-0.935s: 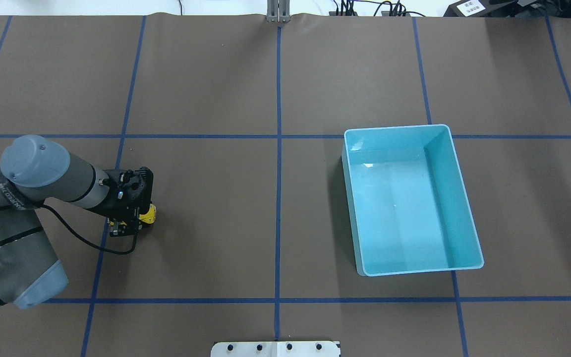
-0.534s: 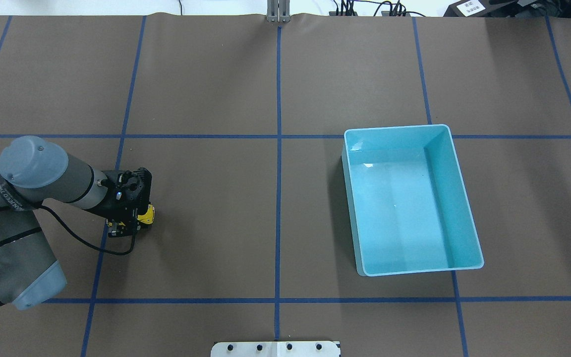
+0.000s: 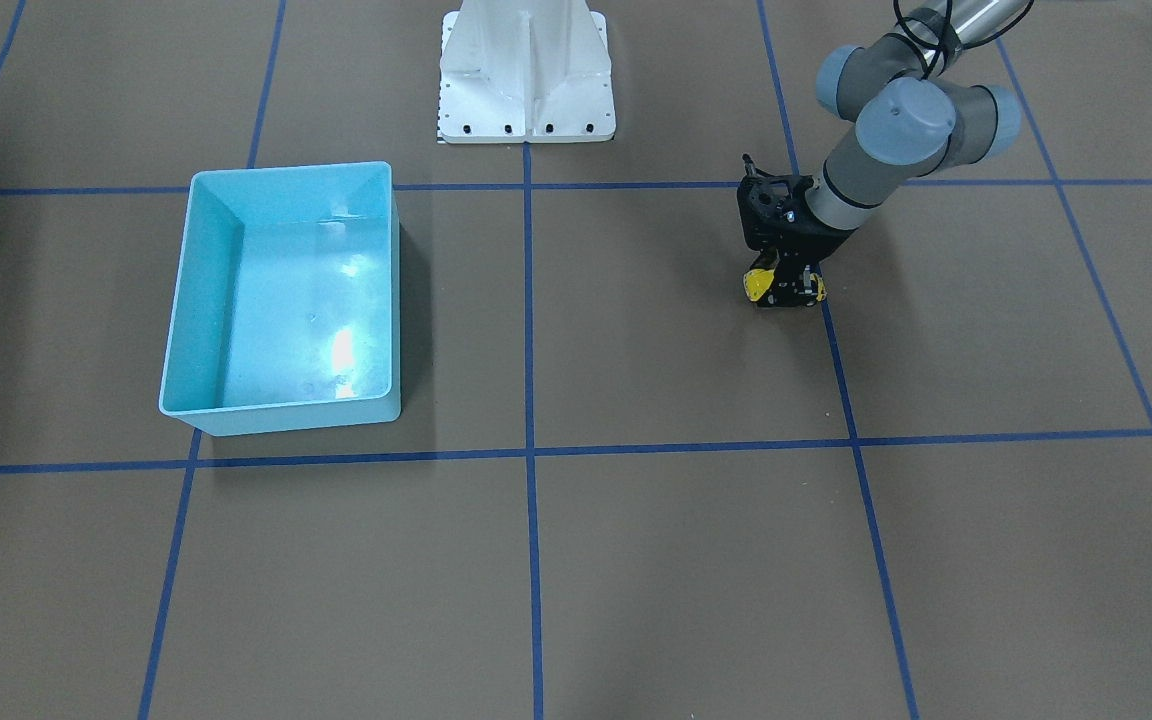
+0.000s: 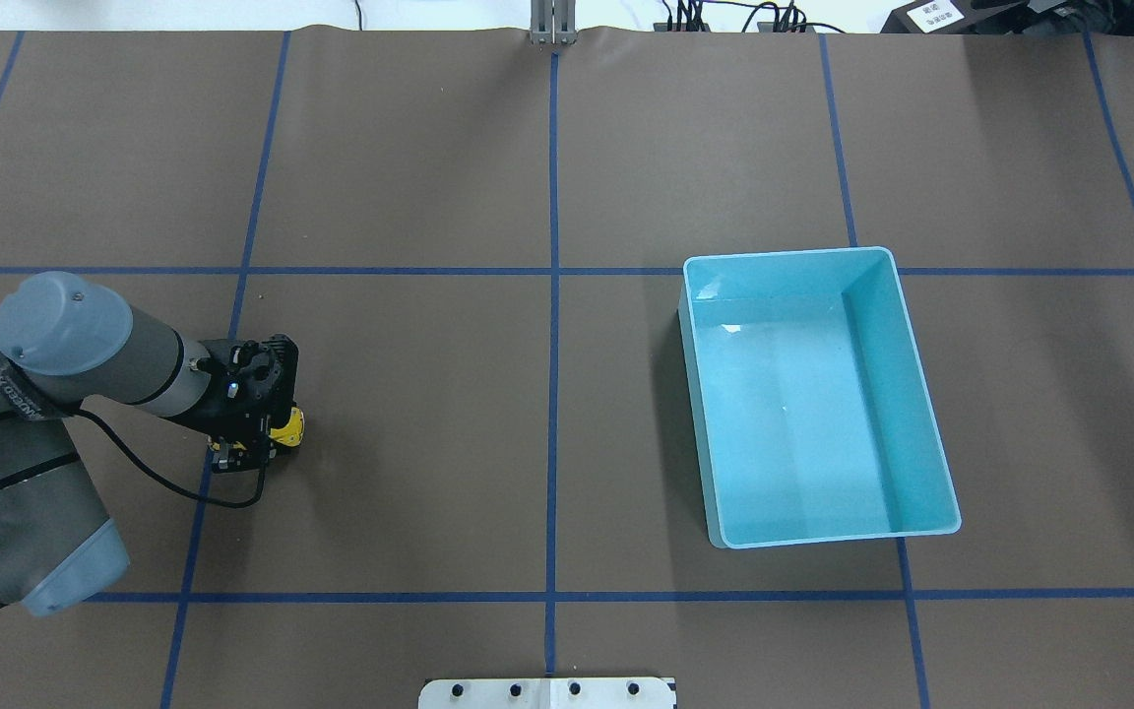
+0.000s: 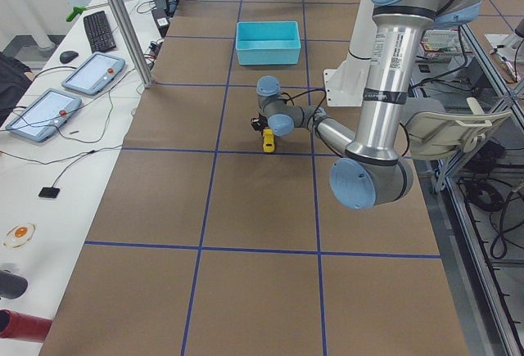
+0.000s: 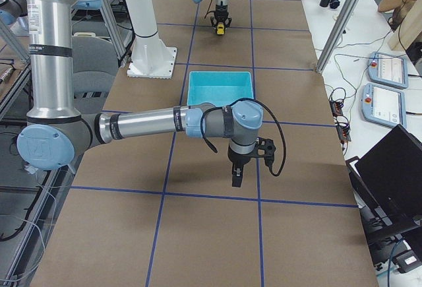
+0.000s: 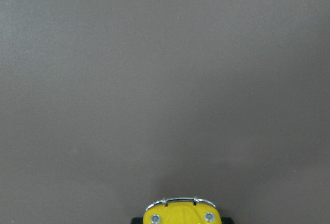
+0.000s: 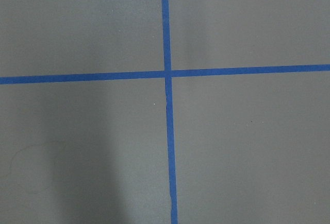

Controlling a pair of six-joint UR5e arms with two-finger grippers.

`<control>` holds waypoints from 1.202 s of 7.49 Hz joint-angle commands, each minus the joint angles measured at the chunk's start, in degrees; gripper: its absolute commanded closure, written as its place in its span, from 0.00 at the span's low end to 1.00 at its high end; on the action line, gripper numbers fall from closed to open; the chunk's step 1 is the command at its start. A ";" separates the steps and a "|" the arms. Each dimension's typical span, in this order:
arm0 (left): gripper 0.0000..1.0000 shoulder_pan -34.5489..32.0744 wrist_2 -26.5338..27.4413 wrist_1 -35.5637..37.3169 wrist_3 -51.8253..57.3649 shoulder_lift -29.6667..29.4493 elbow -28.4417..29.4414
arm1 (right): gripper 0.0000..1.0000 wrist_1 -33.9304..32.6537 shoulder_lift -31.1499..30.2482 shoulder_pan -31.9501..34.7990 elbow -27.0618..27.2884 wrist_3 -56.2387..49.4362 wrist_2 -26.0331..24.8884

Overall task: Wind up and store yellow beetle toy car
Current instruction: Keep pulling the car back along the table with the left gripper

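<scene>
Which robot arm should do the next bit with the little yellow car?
Left. The left tool grips the yellow car. The right tool hangs far away, on the other side of the blue bin.

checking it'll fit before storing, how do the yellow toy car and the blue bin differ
The yellow toy car is tiny; the blue bin is far larger. The car is glossy yellow, the bin light blue. The car sits in the left gripper; the bin stands free. Both rest on the table.
</scene>
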 commanded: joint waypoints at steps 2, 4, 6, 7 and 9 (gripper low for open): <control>1.00 0.00 0.00 -1.98 0.01 2.18 -0.35 | 0.00 -0.02 0.00 0.00 -0.04 0.00 0.00; 1.00 0.00 0.00 -3.21 0.01 3.14 -0.35 | 0.00 -0.02 0.00 0.00 0.05 0.00 0.00; 1.00 0.00 0.00 -4.70 0.01 4.38 -0.44 | 0.00 0.07 0.09 0.00 -0.04 0.00 0.00; 1.00 0.00 0.00 -5.23 0.01 4.90 -0.52 | 0.00 0.07 0.09 0.00 0.05 0.00 0.00; 1.00 0.00 -0.09 -5.68 0.01 6.14 -1.31 | 0.00 0.07 0.09 0.00 0.05 0.00 0.00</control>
